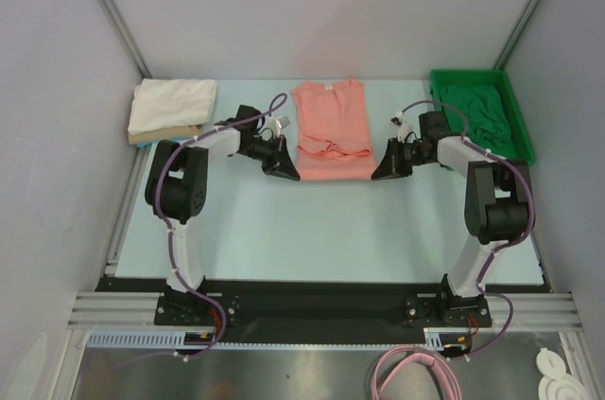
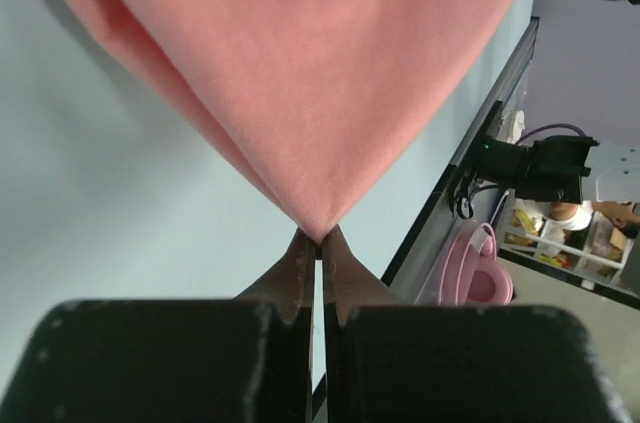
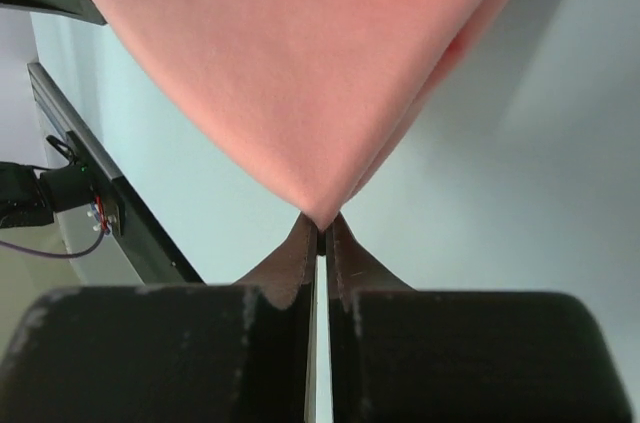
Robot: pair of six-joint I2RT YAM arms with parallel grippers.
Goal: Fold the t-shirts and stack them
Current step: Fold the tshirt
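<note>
Salmon-pink short-sleeved cloth t-shirt (image 1: 329,126) is mid-table with its near end lifted; left gripper (image 1: 287,173) is clamped on its seven-o'clock corner, right gripper (image 1: 379,173) on its five-o'clock corner, each pinching cloth.

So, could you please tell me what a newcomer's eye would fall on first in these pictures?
Most striking is the salmon-pink t-shirt partly lifted at the middle of the table, with the left pincer and right pincer each shut on one of its near corners. At the far right a bright green tray holds a crumpled dark green t-shirt, and at the far left a folded white t-shirt lies on a tan t-shirt.
</note>
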